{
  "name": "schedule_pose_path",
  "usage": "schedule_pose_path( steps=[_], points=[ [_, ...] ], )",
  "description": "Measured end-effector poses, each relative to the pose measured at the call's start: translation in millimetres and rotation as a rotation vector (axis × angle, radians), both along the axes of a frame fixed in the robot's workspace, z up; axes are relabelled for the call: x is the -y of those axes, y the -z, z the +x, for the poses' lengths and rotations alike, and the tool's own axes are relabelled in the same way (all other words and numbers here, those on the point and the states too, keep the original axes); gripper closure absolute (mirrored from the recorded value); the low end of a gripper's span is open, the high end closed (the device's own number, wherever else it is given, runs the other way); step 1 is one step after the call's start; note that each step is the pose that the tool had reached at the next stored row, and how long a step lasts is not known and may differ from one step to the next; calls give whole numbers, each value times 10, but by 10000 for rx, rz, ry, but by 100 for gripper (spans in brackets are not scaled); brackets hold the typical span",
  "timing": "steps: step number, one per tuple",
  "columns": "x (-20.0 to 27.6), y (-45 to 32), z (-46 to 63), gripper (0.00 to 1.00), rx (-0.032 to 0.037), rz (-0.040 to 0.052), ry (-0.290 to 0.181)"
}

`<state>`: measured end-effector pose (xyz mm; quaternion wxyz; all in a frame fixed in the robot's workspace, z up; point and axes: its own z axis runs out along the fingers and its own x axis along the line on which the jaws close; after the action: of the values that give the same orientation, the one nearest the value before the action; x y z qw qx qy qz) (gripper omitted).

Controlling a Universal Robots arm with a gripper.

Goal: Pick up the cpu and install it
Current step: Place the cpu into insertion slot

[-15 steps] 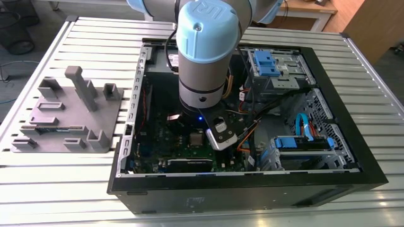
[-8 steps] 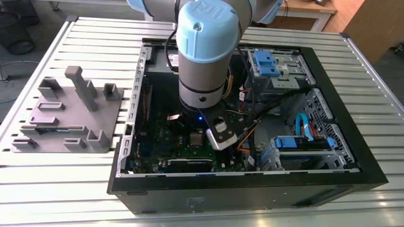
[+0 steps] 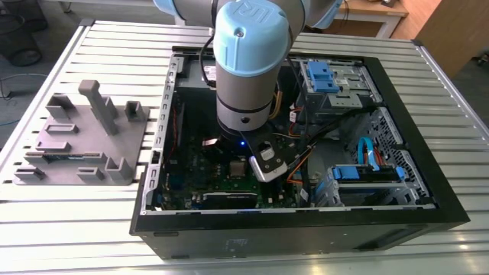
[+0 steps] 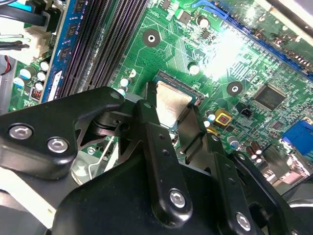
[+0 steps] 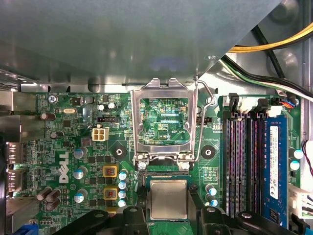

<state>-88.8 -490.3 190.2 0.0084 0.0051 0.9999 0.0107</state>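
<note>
The cpu [image 4: 171, 102] [image 5: 167, 198], a flat square chip with a shiny silver-grey top, sits low over the socket on the green motherboard [image 5: 88, 152]. My gripper [image 4: 171, 106] [image 5: 167, 201] is shut on the cpu, one black finger [image 4: 149, 122] against each of two opposite edges. Just beyond the chip, the silver socket frame [image 5: 164, 122] with its hollow centre is swung open, with its wire lever [image 5: 209, 100] beside it. In the exterior view, the arm's wrist [image 3: 243, 120] reaches straight down into the open computer case [image 3: 306, 229].
Dark memory slots [image 5: 242, 161] and a blue memory stick [image 5: 273, 166] run beside the socket. Yellow and black cables [image 5: 274, 46] cross nearby. Blue-tabbed drive bays [image 3: 328, 77] fill the case's right side. A grey parts fixture [image 3: 84, 143] stands on the slatted table at the exterior view's left.
</note>
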Motion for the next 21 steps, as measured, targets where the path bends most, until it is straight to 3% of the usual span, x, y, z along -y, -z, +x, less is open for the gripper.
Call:
schedule_pose_path(
  steps=[9, 21],
  points=[
    [-1, -55, 1, 58, 1, 4, 0],
    [0, -56, -36, 58, 0, 57, 0]
  ],
)
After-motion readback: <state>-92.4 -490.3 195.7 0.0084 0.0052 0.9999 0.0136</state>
